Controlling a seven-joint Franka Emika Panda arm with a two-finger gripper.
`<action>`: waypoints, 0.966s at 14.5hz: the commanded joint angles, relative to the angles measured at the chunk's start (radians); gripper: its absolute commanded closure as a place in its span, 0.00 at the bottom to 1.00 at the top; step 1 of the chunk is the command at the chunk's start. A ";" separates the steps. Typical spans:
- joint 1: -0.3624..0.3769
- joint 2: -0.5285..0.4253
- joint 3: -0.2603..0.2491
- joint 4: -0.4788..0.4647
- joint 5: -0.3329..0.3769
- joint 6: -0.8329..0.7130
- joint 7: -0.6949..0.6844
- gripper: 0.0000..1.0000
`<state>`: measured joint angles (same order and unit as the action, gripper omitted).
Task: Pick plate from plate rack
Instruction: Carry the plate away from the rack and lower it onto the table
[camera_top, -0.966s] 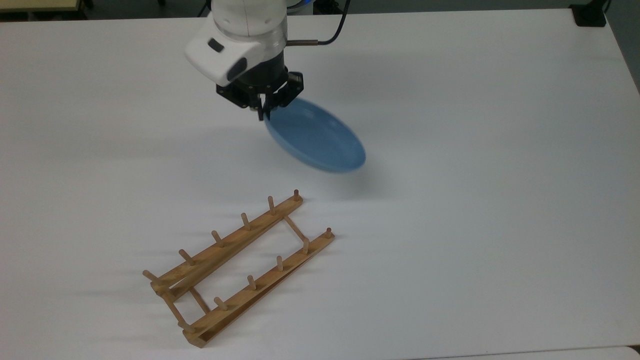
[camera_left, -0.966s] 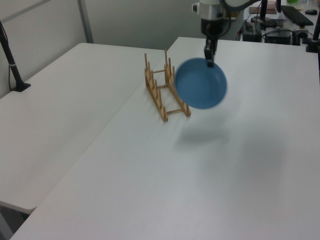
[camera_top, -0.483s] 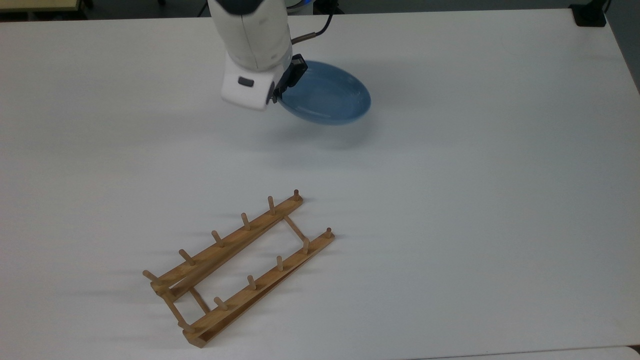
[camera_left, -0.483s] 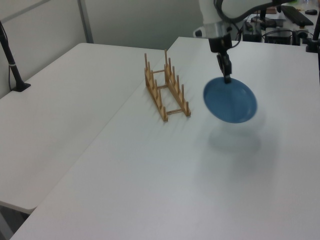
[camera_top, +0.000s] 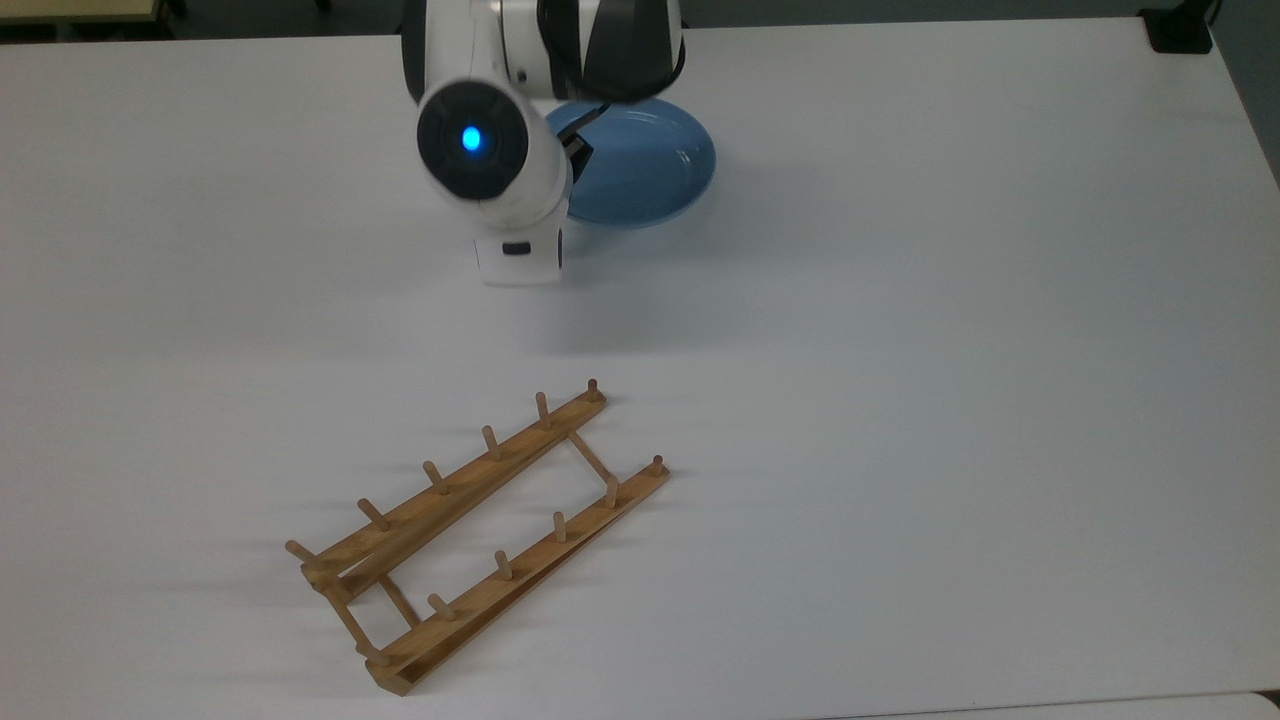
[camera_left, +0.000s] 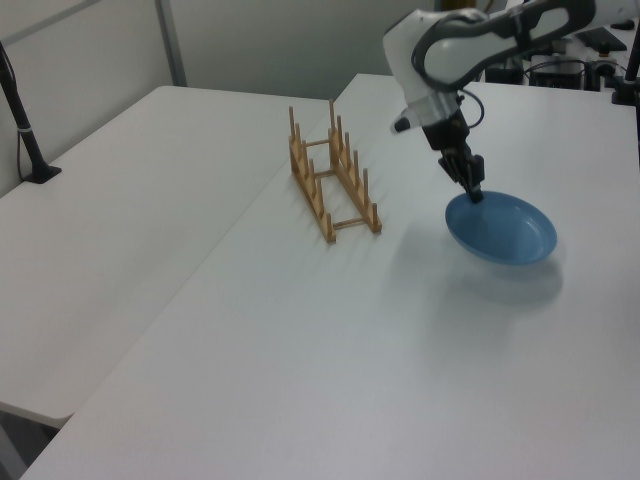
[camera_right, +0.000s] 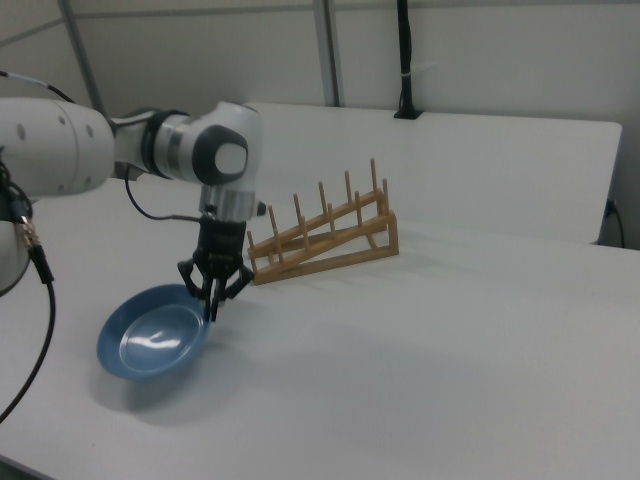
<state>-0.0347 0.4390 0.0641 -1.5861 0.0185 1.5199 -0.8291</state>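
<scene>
The blue plate hangs nearly flat, slightly tilted, low over the white table, well away from the plate rack. My gripper is shut on the plate's rim, pinching the edge nearest the rack. In the top view the arm's white wrist covers the gripper and part of the plate. The wooden plate rack stands with nothing in it. I cannot tell whether the plate touches the table.
The white table has open room on every side of the rack. A second table joins it at a seam. A black post stands clamped there. Cables and equipment sit behind the arm.
The arm has carried the plate farther from the rack and lowered it. The plate has swung from hanging almost upright to lying nearly flat just above the table.
</scene>
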 joint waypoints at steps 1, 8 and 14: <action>-0.007 0.047 -0.007 0.006 0.018 -0.030 -0.064 0.95; 0.009 0.080 -0.007 0.008 -0.072 -0.021 0.132 0.58; 0.015 -0.011 -0.009 0.037 -0.114 -0.024 0.347 0.23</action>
<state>-0.0344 0.5077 0.0635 -1.5524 -0.0828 1.5197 -0.5519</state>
